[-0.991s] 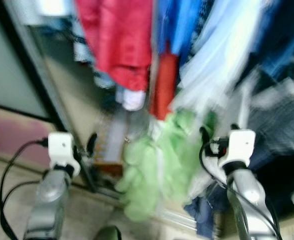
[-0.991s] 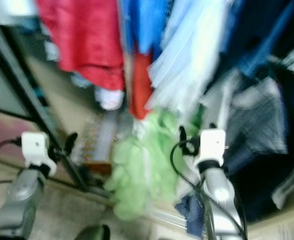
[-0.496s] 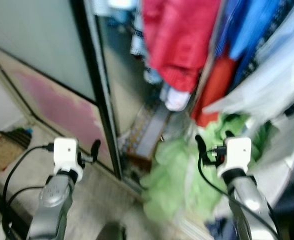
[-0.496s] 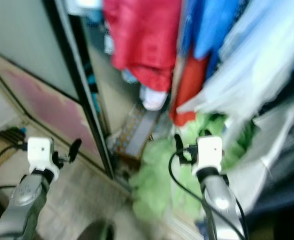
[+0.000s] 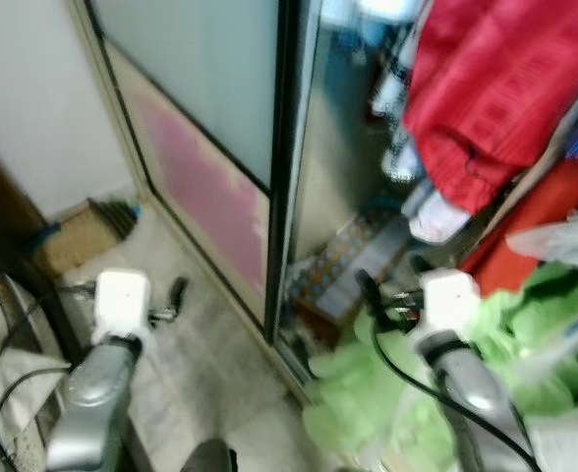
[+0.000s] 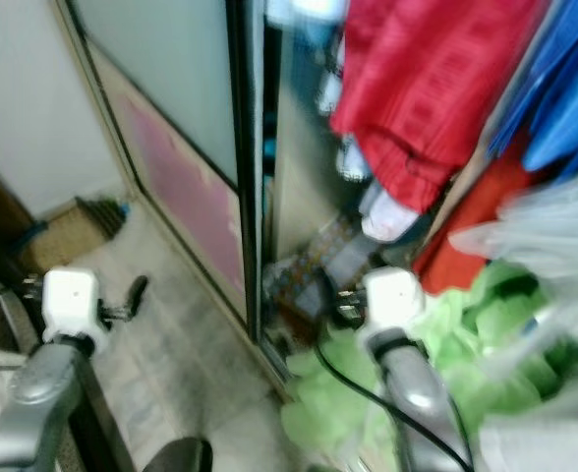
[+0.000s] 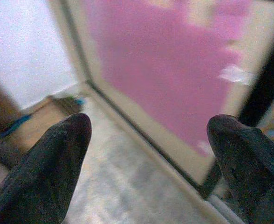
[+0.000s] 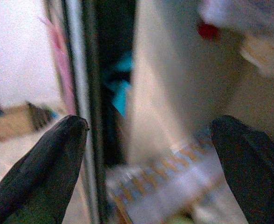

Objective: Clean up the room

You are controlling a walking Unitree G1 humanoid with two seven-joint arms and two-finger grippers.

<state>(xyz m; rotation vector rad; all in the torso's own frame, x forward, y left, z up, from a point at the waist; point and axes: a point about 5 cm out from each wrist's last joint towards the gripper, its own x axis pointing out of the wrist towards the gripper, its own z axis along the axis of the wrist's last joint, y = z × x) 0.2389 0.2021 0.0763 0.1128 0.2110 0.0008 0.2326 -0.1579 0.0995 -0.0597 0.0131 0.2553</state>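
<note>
Both arms are held out before an open wardrobe, and the head views are blurred. The left gripper [image 7: 146, 154] is seen over the pale floor [image 5: 196, 359], its two black fingers [image 7: 48, 172] spread wide apart with nothing held between them. Ahead of it a sliding door [image 5: 205, 172] with a pink lower panel and a frosted upper pane is seen; the door's dark frame edge [image 5: 281, 167] stands between the two grippers. Off to the left gripper's outer side, a brown cardboard box [image 5: 78, 236] is set against the white wall [image 5: 28, 118]. The right gripper [image 8: 151, 163] is pointed into the wardrobe opening, its fingers [image 8: 39, 172] likewise parted widely and empty. Just beyond the right gripper, a patterned box [image 5: 353, 265] is seen low in the wardrobe, though its details are too blurred to be made out. A heap of light green fabric [image 5: 368, 393] is piled beneath and beside the right arm, spilling over the wardrobe's threshold. Above and beyond the right gripper, a red garment [image 5: 500, 88] is hung, with a white item [image 5: 436, 216] below its hem. More red cloth [image 6: 471, 231] and blue clothing [image 6: 564, 93] are hung on that gripper's outer side.
</note>
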